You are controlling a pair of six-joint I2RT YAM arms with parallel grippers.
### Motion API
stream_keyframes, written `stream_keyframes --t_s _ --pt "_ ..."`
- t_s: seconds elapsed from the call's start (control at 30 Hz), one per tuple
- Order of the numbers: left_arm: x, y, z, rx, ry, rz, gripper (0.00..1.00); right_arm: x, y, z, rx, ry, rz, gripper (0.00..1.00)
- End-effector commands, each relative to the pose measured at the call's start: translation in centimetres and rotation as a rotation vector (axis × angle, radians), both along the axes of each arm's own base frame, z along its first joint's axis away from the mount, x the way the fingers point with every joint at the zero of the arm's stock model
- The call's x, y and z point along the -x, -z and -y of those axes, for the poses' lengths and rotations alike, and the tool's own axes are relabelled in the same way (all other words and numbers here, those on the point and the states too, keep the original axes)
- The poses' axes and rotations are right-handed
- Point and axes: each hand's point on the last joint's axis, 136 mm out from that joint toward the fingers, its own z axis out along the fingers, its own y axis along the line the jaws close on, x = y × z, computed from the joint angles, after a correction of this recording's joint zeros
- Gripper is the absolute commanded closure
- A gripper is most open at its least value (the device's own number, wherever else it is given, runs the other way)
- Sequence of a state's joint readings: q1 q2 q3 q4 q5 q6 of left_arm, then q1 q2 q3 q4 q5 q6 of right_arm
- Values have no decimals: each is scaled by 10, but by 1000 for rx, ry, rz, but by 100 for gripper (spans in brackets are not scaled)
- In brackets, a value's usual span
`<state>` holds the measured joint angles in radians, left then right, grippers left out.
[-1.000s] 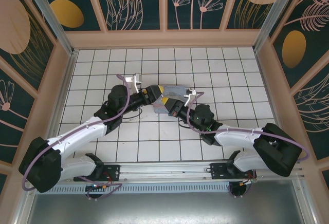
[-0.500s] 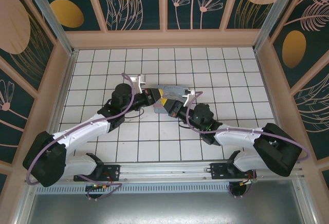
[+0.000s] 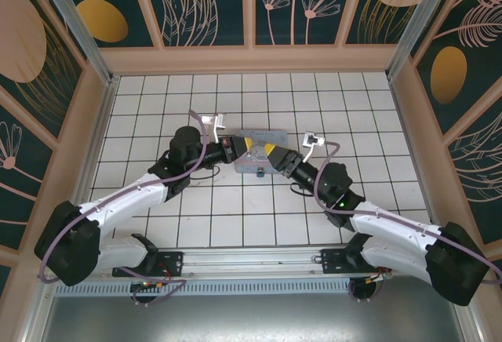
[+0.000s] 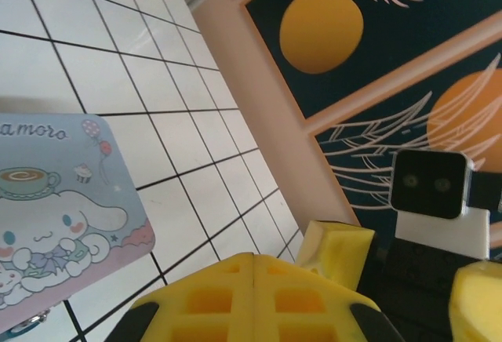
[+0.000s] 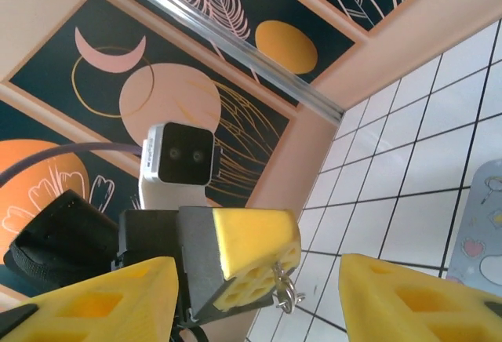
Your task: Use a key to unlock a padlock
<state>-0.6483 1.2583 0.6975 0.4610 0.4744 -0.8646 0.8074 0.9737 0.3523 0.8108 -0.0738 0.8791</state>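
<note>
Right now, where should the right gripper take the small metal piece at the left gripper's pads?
Probably the loop of the small metal piece, which sticks out past the pad edge of the shut left gripper; the rest is hidden. The open right gripper should come from that free side, one finger on each flat face.

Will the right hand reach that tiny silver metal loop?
Probably yes: the right hand is open and the tiny silver metal loop dangles from the left hand just ahead, nothing between.

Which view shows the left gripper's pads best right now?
Right wrist: it faces the left gripper, pads shut, a small metal loop dangling at them. Left wrist sees their backs; top external shows them tiny.
</note>
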Motion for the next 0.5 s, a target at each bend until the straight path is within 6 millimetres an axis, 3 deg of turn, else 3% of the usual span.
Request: stream_keyframes --t_s 0.0,0.13,0.47 --pt "16 -38 7 49 102 136 100 6 2 -7 80 -58 51 49" --pt "23 -45 9 72 142 153 100 9 -2 -17 83 -108 68 58" --pt "22 -46 8 78 127 149 100 14 3 -43 68 -197 67 66"
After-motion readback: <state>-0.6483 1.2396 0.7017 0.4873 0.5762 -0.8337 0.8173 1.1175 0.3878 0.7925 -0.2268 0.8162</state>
